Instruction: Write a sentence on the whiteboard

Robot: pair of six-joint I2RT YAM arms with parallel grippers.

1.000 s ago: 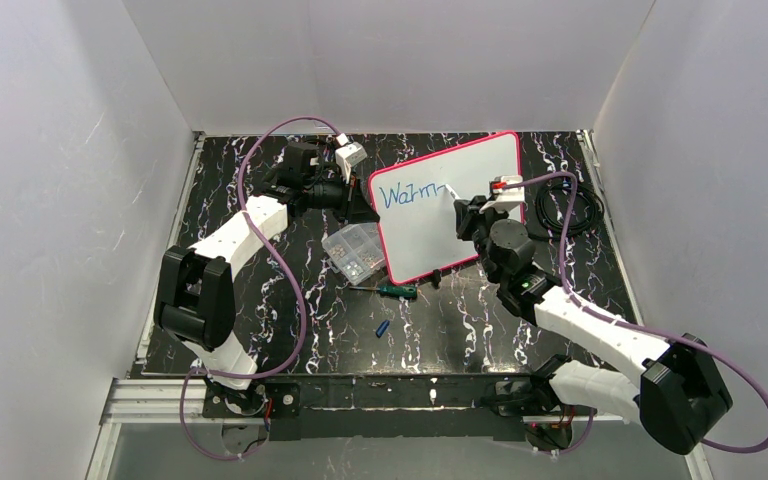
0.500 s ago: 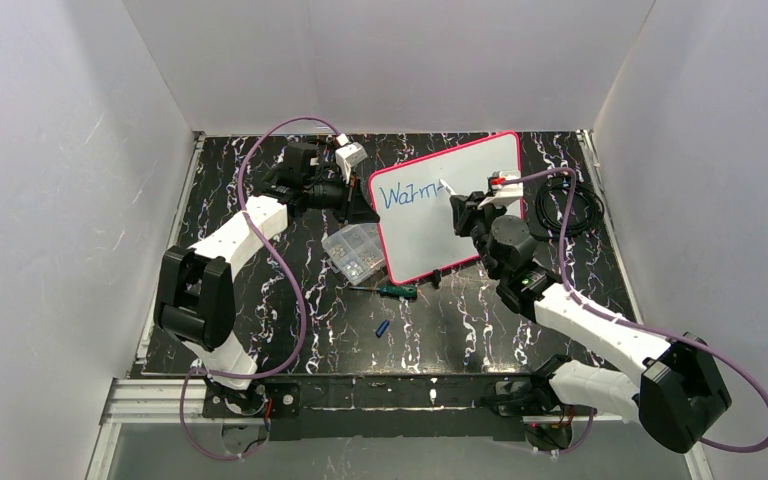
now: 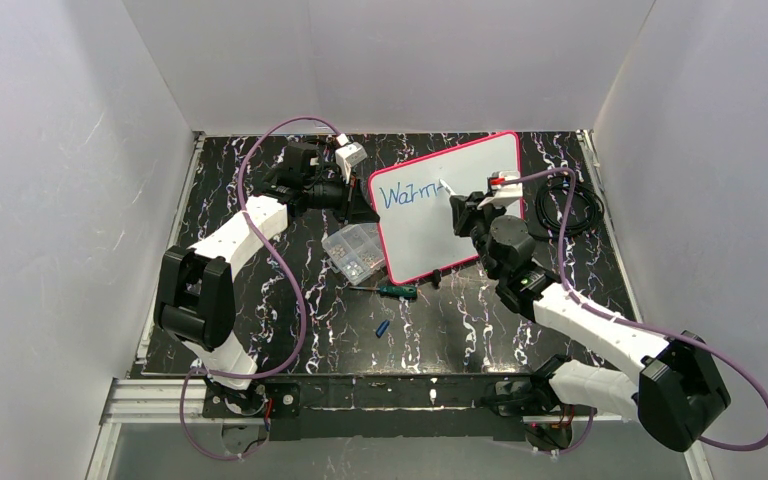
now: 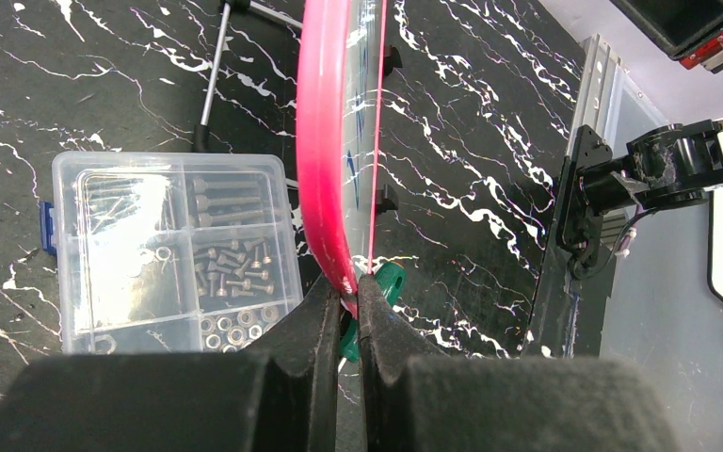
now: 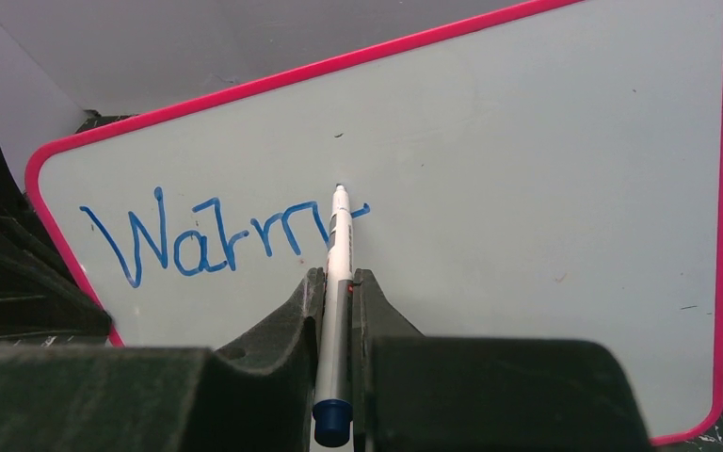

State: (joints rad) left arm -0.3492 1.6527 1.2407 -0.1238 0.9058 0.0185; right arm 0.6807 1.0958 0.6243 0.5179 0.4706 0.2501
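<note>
Not much on the board yet: the sentence reads "Warm" in blue, plus a short stroke to its right that I'd guess is the start of the next letter. The whiteboard sits toward the back of the counter, between the two arms, with the writing up near its top left corner. The left gripper is clamped shut on the pink rim at the board's left edge, bracing it. The right gripper is closed on the marker, and the tip looks to be on the board just above that last stroke. The first word isn't finished and everything after it is unwritten, so I'd call it early days.
</note>
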